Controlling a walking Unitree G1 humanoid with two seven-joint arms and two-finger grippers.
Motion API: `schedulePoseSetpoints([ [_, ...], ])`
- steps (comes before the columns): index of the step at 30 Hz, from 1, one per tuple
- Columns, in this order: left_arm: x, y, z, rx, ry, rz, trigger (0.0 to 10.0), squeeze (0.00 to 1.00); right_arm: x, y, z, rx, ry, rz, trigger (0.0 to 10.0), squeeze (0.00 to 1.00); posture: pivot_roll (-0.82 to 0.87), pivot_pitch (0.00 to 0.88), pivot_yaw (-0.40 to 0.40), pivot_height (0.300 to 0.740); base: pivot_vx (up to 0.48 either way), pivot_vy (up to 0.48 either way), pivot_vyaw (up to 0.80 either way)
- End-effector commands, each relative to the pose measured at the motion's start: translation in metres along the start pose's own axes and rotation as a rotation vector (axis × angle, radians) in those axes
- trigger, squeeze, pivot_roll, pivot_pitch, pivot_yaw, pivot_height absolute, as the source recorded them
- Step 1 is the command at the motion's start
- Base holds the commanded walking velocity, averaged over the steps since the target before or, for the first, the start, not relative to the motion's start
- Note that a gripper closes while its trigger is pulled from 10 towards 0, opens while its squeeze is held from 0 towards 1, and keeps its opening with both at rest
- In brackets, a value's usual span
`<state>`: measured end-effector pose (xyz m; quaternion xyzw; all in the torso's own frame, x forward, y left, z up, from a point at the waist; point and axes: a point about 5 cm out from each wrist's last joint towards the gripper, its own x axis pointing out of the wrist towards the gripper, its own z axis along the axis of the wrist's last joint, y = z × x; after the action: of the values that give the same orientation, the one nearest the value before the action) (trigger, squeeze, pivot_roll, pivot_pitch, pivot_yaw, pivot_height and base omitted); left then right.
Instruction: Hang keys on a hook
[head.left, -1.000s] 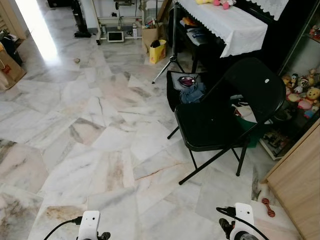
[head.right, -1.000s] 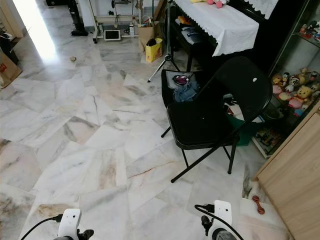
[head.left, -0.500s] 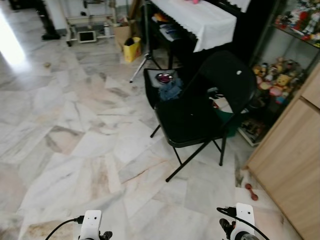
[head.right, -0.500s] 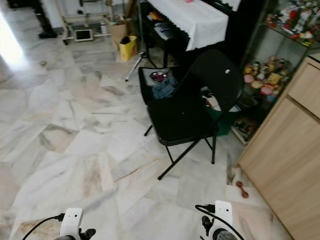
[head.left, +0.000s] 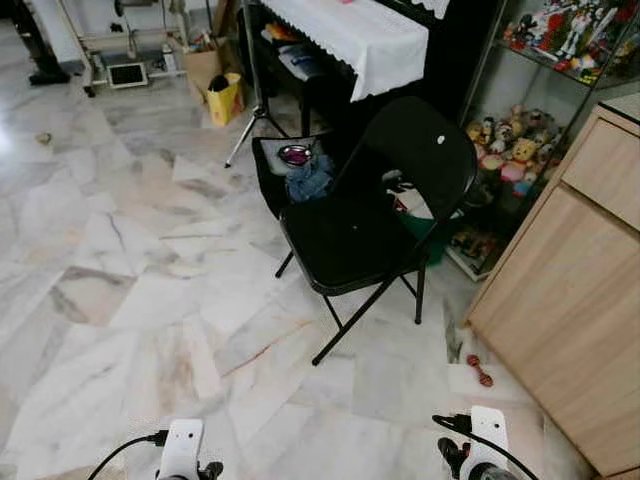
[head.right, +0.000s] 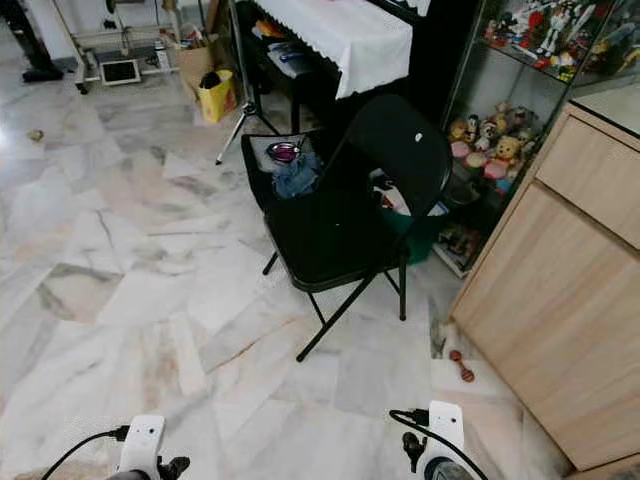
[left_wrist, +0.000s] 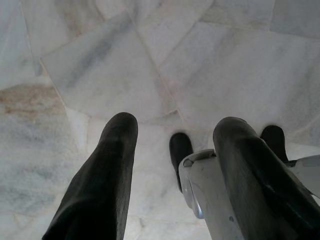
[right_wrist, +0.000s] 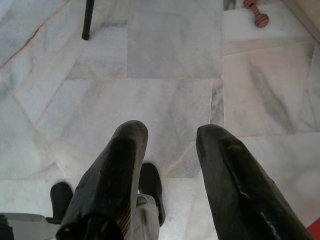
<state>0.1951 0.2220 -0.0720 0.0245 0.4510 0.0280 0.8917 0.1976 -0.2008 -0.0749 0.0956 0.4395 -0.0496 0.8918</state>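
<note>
The floor (head.left: 120, 260) is tiled in white marble, veined with grey and tan. A black folding chair (head.left: 375, 205) is seen at centre. At one o'clock a white lace-edged cloth (head.left: 350, 35) is draped over black furniture. A yellow bag (head.left: 225, 100) is seen at eleven o'clock, a light wood cabinet (head.left: 575, 290) at three, and a red dumbbell-shaped toy (head.left: 478, 370) at five.
</note>
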Motion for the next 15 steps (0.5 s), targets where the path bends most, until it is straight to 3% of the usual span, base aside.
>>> schedulePoseSetpoints([
  [1, -0.0002, 0.0, -0.0022, 0.001, 0.008, 0.005, 10.0, 0.0, -0.0003, -0.0013, -0.0015, 0.0, 0.009, -0.005, 10.0, 0.0, 0.1, 0.035, -0.036, 0.74, 0.0, 0.0, -0.74],
  [15, -0.0006, 0.0015, -0.0022, 0.017, -0.005, 0.03, 10.0, 0.0, -0.0005, -0.0031, -0.0009, -0.005, 0.011, -0.012, 10.0, 0.0, 0.09, 0.048, -0.038, 0.74, 0.0, -0.045, -0.74],
])
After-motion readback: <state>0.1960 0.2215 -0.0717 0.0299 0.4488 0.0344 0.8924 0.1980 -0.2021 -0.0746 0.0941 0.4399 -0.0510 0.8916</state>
